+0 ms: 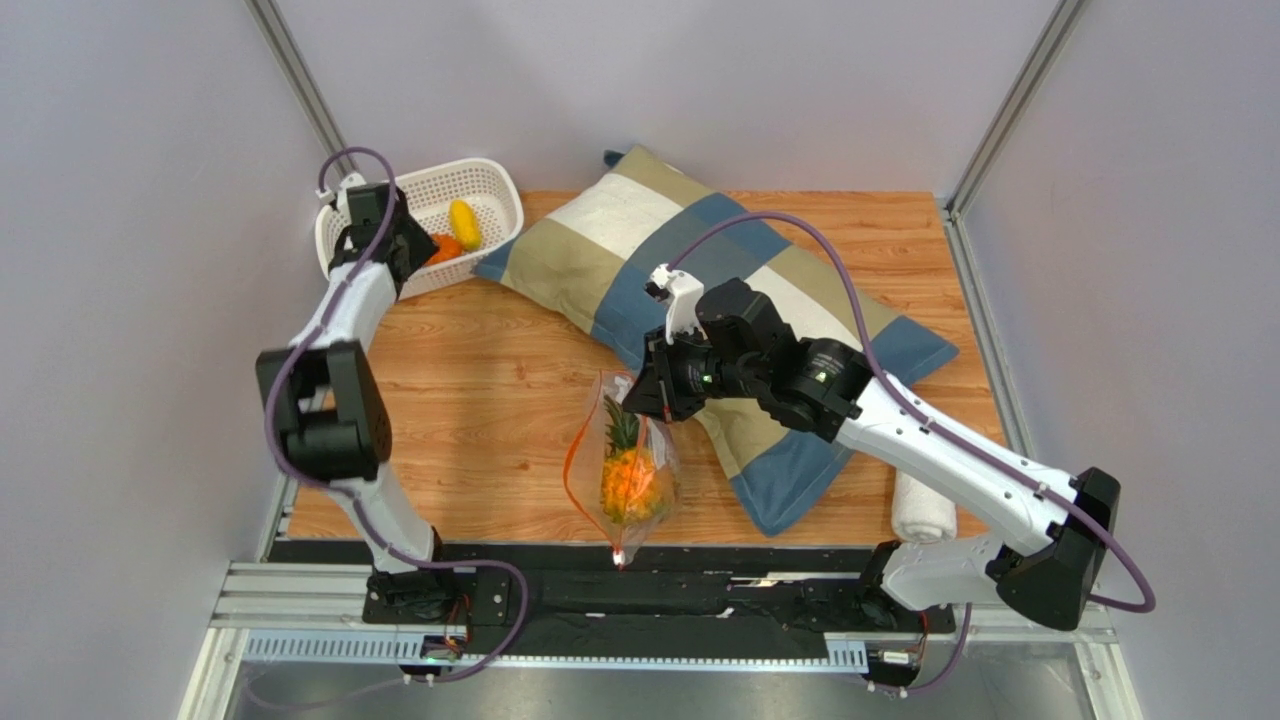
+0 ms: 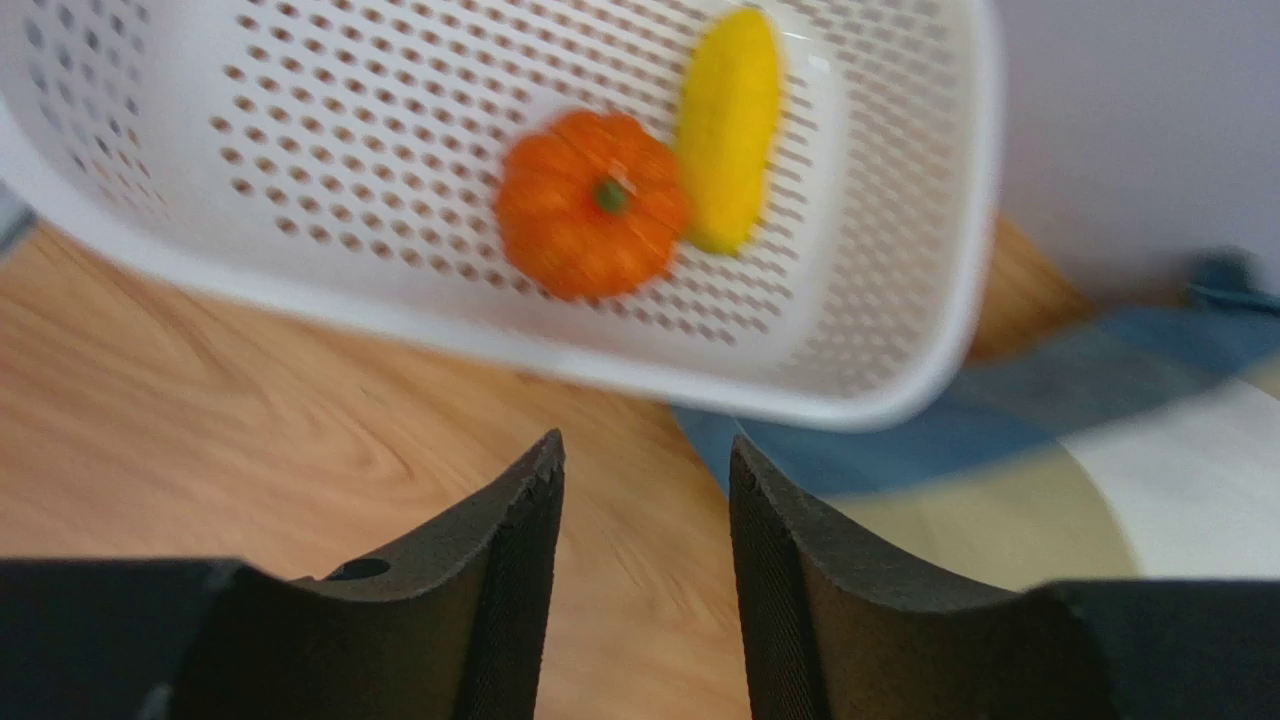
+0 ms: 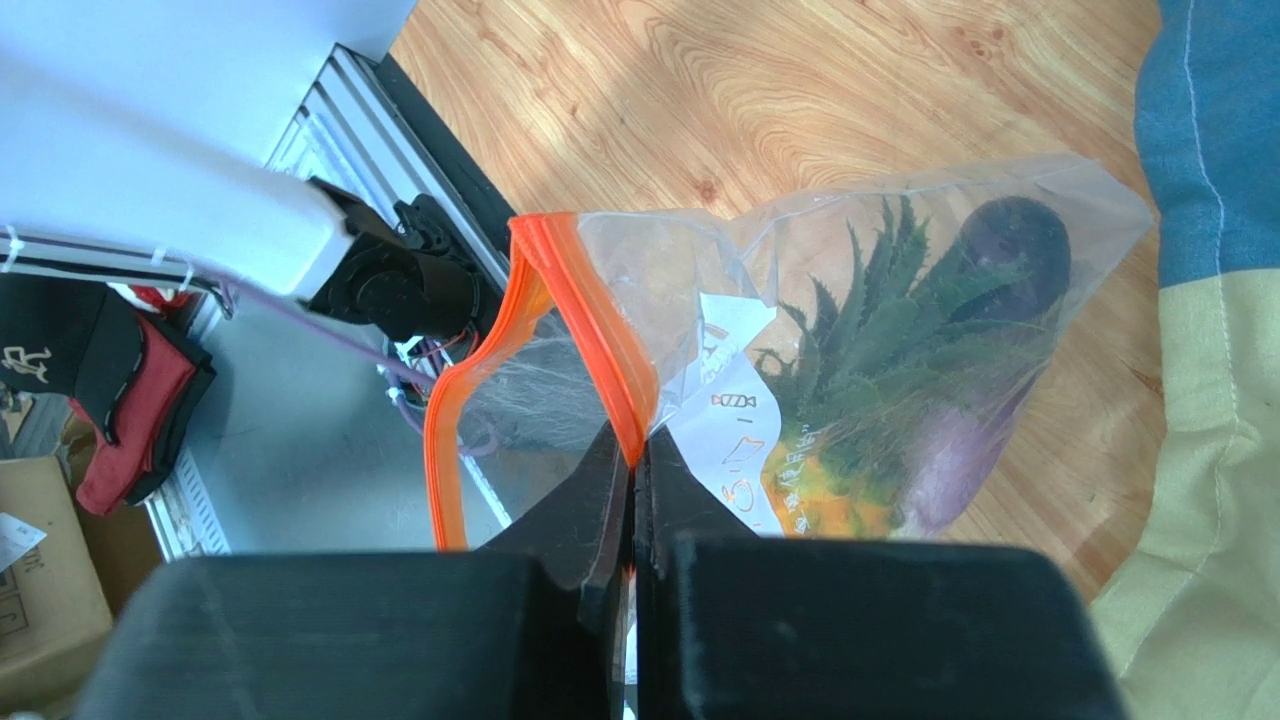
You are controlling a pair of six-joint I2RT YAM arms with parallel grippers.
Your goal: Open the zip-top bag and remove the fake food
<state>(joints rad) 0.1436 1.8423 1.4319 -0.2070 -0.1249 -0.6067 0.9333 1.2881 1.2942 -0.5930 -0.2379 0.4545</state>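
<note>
I am pinching the zip-top bag [image 3: 902, 255] by its orange strip with the right gripper [image 3: 631, 450], jaws clamped tight. The bag is reaching toward the middle of the desk's [image 1: 481, 375] near edge, with the pineapple [image 3: 842, 405] and the eggplant [image 3: 1014, 240] inside. My left gripper [image 2: 646, 465] is hovering by the white basket [image 2: 902, 390] at the far left corner, jaws apart and empty.

I have my left arm stretched to the far left, left gripper [image 2: 646, 458] jaws apart and empty; right arm folds inward, right gripper [image 3: 633, 450] pinched tight.
</note>
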